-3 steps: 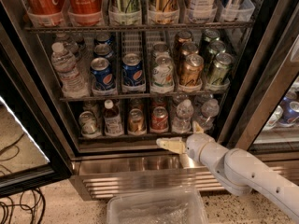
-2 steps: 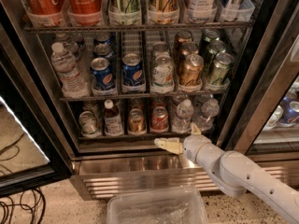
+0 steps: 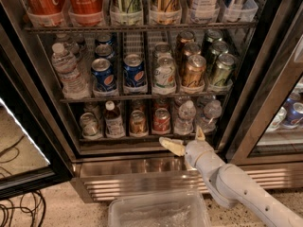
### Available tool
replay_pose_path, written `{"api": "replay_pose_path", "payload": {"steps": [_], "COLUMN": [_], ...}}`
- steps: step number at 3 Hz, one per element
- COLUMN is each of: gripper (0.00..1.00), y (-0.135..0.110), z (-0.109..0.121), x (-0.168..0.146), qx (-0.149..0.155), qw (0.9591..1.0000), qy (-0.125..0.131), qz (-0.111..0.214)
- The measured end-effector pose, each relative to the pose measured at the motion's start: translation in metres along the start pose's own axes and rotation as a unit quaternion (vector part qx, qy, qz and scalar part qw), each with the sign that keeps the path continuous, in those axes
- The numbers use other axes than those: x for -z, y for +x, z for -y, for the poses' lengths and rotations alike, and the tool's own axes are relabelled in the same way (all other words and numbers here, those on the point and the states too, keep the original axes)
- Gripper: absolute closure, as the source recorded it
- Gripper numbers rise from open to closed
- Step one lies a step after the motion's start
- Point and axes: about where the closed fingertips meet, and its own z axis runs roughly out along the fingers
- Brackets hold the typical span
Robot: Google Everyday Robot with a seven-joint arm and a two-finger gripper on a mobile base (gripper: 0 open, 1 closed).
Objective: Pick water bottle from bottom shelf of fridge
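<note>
The fridge (image 3: 246, 103) stands open. Its bottom shelf (image 3: 123, 144) holds two small clear water bottles with white caps (image 3: 185, 117) (image 3: 209, 114) in the right lanes. My gripper (image 3: 185, 140) is open and empty, right at the shelf's steel front lip. It sits just below and in front of the two bottles. One finger (image 3: 171, 145) points left along the lip, the other (image 3: 200, 134) points up between the bottles. The white arm (image 3: 236, 188) reaches in from the lower right.
The bottom shelf also holds a white-capped bottle with dark label (image 3: 114, 121) and cans (image 3: 89, 125) (image 3: 138, 122) (image 3: 161, 120). Cans and a taller labelled bottle (image 3: 66, 71) fill the rack above. A clear plastic bin (image 3: 158, 213) lies on the floor below. The open door (image 3: 28, 145) and cables (image 3: 19, 214) are on the left.
The arm has shifted a little to the left along the front lip. The fingers have stayed open and nothing has been taken hold of.
</note>
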Motion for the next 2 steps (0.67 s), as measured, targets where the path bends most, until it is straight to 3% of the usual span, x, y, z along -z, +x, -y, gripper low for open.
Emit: {"api": "replay_pose_path", "payload": {"steps": [2], "gripper": [0.07], "y": [-0.0101], "z": [0.0107], "x": [-0.0025], "qx": [0.022], "qw": [0.9984], "qy": [0.033], "qz": [0.039]}}
